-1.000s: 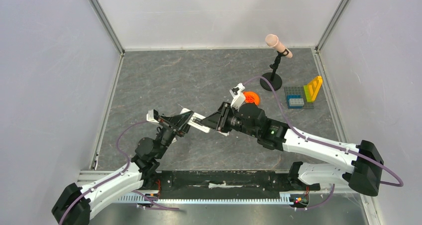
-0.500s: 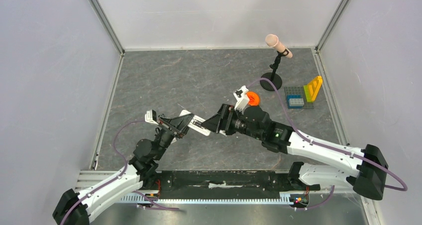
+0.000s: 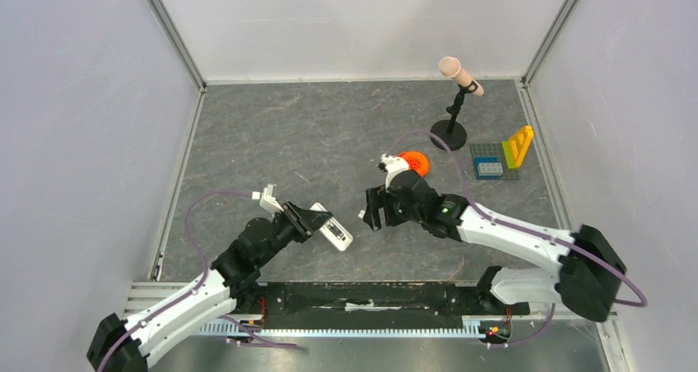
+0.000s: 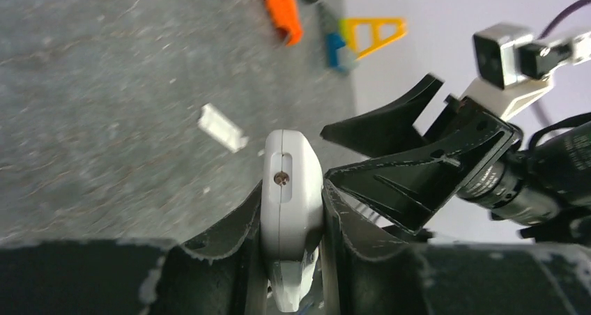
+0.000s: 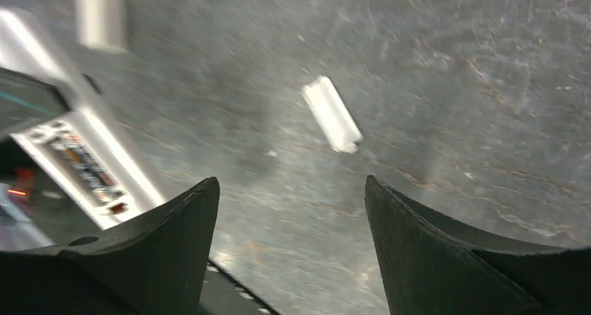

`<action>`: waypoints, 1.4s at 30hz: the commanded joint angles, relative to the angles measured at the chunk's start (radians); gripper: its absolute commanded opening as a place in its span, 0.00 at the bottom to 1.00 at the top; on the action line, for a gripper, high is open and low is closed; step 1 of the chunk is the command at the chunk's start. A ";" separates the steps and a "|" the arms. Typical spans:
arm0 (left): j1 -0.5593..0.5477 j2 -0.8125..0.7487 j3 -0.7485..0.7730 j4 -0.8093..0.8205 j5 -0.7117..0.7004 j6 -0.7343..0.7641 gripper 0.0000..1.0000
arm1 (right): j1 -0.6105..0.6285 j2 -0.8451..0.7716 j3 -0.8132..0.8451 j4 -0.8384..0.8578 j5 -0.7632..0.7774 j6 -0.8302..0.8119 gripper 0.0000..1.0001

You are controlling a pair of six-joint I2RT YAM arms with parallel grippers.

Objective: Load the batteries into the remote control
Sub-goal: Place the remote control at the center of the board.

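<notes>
My left gripper [image 3: 323,221] is shut on the white remote control [image 3: 335,234], which sticks out past its fingers toward the right. The left wrist view looks along the remote control [image 4: 291,182], clamped between both jaws, at its end face with a small screw recess. My right gripper [image 3: 372,210] hangs just to the right of it, open and empty, and its black fingers [image 4: 411,175] show close beside the remote. The batteries lie side by side on the table under the right gripper [image 5: 290,182].
An orange object [image 3: 416,161] lies behind the right wrist. A microphone-like prop on a black stand [image 3: 451,129] and a brick plate with yellow and blue bricks [image 3: 502,160] sit at the back right. Walls enclose the grey table [image 3: 272,133]. A metal rail [image 3: 354,308] runs along the near edge.
My right gripper has opened, let go of the remote's end and drawn back to the right. The left arm has carried the remote nearer and lower. The batteries still lie on the table.
</notes>
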 commanded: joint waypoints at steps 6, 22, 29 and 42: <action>-0.002 0.197 0.085 -0.014 0.200 0.264 0.02 | -0.011 0.292 0.144 -0.109 0.104 -0.337 0.68; -0.002 0.458 0.073 0.216 0.153 0.157 0.02 | -0.014 0.437 0.170 -0.058 0.028 -0.396 0.63; -0.001 0.528 0.044 0.324 0.048 0.058 0.02 | -0.026 0.495 0.197 -0.061 0.004 -0.422 0.64; -0.019 0.688 0.013 0.398 -0.057 -0.098 0.14 | -0.062 0.522 0.202 -0.120 -0.026 -0.331 0.25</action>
